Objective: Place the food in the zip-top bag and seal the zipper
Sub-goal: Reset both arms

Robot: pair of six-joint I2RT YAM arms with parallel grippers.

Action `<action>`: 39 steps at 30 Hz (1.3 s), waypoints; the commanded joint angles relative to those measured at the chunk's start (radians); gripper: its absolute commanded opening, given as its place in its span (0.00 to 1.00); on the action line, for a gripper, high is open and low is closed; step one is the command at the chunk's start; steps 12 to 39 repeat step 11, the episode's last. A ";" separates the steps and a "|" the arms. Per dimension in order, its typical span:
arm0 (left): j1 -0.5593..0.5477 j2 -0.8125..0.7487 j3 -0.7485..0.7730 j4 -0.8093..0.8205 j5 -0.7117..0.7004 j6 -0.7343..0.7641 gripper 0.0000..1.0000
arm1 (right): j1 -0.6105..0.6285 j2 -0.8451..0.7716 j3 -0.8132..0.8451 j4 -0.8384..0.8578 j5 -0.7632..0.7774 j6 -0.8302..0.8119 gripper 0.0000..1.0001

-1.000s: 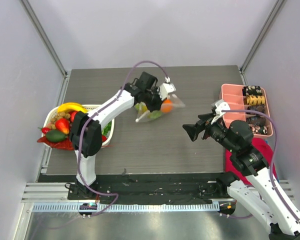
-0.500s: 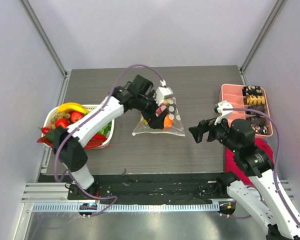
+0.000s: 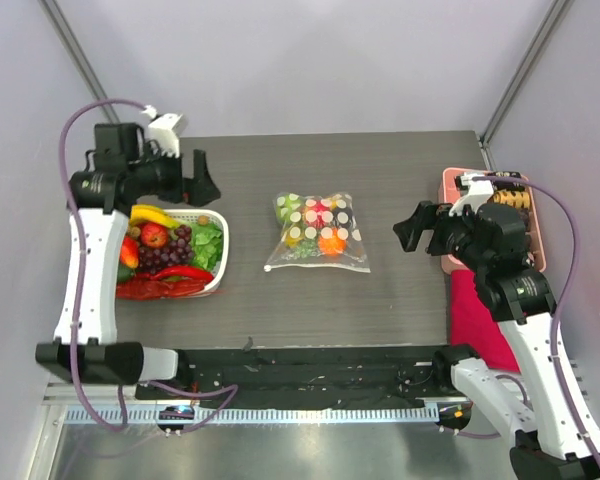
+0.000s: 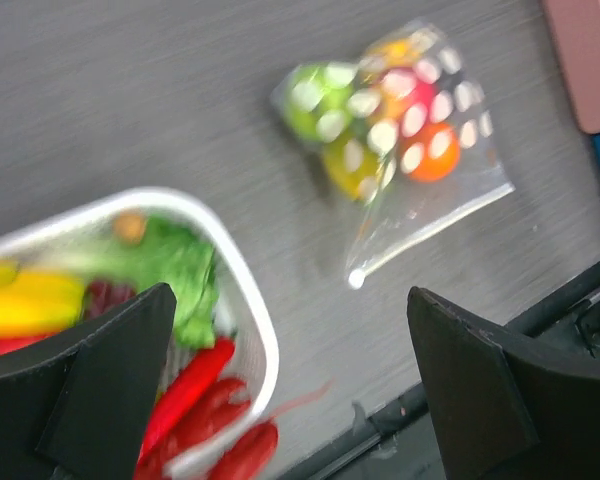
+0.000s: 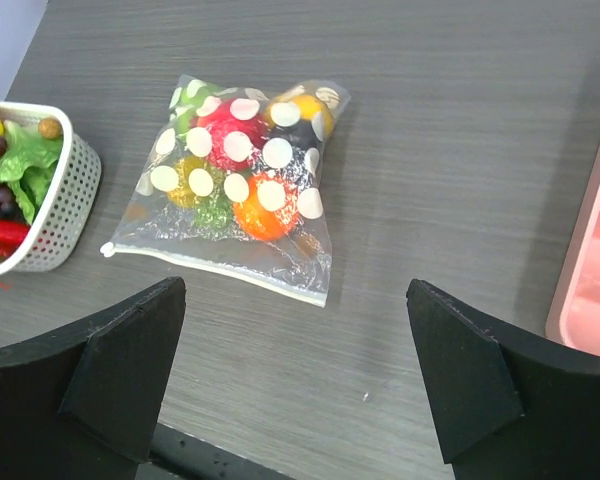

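The zip-top bag [image 3: 318,232] lies flat mid-table, clear with white dots, touched by neither gripper. Inside it is food: a green apple [image 3: 288,208], a red fruit [image 5: 220,135], an orange [image 5: 263,215] and yellow pieces. Its zipper [image 5: 215,268] runs along the near edge, with the white tab [image 3: 269,268] at the left end. My left gripper [image 3: 200,180] hangs open and empty at the far left, above the basket's back edge. My right gripper [image 3: 412,228] is open and empty, to the right of the bag. The bag also shows in the left wrist view [image 4: 400,120].
A white basket [image 3: 223,262] at the left holds a banana, a red apple, grapes, lettuce [image 4: 175,265] and red peppers. At the right edge a pink tray [image 3: 458,185] holds rolled-up patterned socks, with a red cloth [image 3: 475,320] in front of it.
My left gripper opened, let go of the bag and swung away to the far left above the basket. The bag now lies flat on the table. My right gripper drew back slightly to the right.
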 commanded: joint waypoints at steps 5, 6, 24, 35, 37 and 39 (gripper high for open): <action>0.051 -0.272 -0.304 -0.047 -0.146 -0.010 1.00 | -0.087 -0.052 -0.032 -0.007 -0.041 0.076 0.98; 0.049 -0.291 -0.320 -0.047 -0.146 -0.009 1.00 | -0.092 -0.064 -0.050 -0.009 -0.040 0.071 0.97; 0.051 -0.284 -0.323 -0.055 -0.178 -0.010 1.00 | -0.098 -0.098 -0.067 -0.021 -0.020 0.041 0.98; 0.051 -0.284 -0.323 -0.055 -0.178 -0.010 1.00 | -0.098 -0.098 -0.067 -0.021 -0.020 0.041 0.98; 0.051 -0.284 -0.323 -0.055 -0.178 -0.010 1.00 | -0.098 -0.098 -0.067 -0.021 -0.020 0.041 0.98; 0.051 -0.284 -0.323 -0.055 -0.178 -0.010 1.00 | -0.098 -0.098 -0.067 -0.021 -0.020 0.041 0.98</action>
